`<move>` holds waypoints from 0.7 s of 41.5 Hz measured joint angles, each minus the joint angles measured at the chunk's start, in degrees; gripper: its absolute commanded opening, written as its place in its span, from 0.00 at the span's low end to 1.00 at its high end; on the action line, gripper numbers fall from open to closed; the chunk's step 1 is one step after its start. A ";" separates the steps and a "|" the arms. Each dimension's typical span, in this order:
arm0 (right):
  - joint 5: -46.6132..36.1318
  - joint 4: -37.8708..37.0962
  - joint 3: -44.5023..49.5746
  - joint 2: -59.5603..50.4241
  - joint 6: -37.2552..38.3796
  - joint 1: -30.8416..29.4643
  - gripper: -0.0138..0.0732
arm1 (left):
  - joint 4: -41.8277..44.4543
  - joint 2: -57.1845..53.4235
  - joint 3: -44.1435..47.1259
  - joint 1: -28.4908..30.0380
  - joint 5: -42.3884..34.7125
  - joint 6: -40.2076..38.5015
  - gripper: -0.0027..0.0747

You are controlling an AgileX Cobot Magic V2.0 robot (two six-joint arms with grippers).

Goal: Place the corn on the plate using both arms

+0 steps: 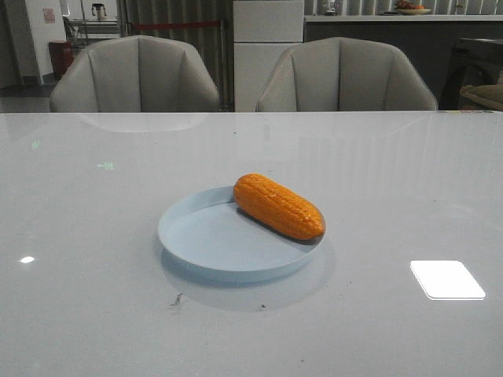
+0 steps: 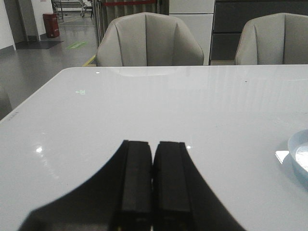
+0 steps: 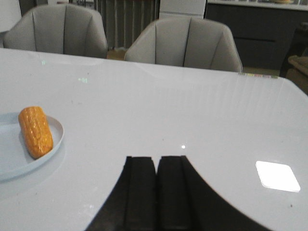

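Looking at the wrist cams first: the left gripper (image 2: 153, 183) had its black fingers pressed flat together with nothing between them, hanging over bare tabletop, with only an edge of the plate (image 2: 299, 155) showing off to one side. Same deal with the right gripper (image 3: 156, 192), clamped closed on nothing and sitting well apart from the food. The corn (image 1: 278, 206) lay on the pale-blue plate (image 1: 206, 243), on its right-hand rear part, angled diagonally with one end reaching the rim. No readable writing anywhere I could spot. The glossy white table (image 1: 94, 236) reflected a bright ceiling light (image 1: 447, 280), and two grey padded chairs (image 1: 134, 75) stood at the far side, with a dim room behind.
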 measured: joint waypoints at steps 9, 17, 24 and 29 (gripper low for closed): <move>0.60 0.00 0.23 0.00 0.00 -0.27 0.22 | 0.00 0.00 0.00 0.00 0.00 0.00 0.16; 0.60 0.00 0.23 0.00 0.00 -0.27 0.22 | 0.00 0.00 0.00 0.00 0.00 0.00 0.16; 0.60 0.00 0.23 0.00 0.10 -0.27 0.22 | 0.00 0.00 0.00 0.00 0.00 0.00 0.16; 0.60 0.00 0.23 0.00 0.10 -0.27 0.22 | 0.00 0.00 0.00 0.00 0.00 0.00 0.16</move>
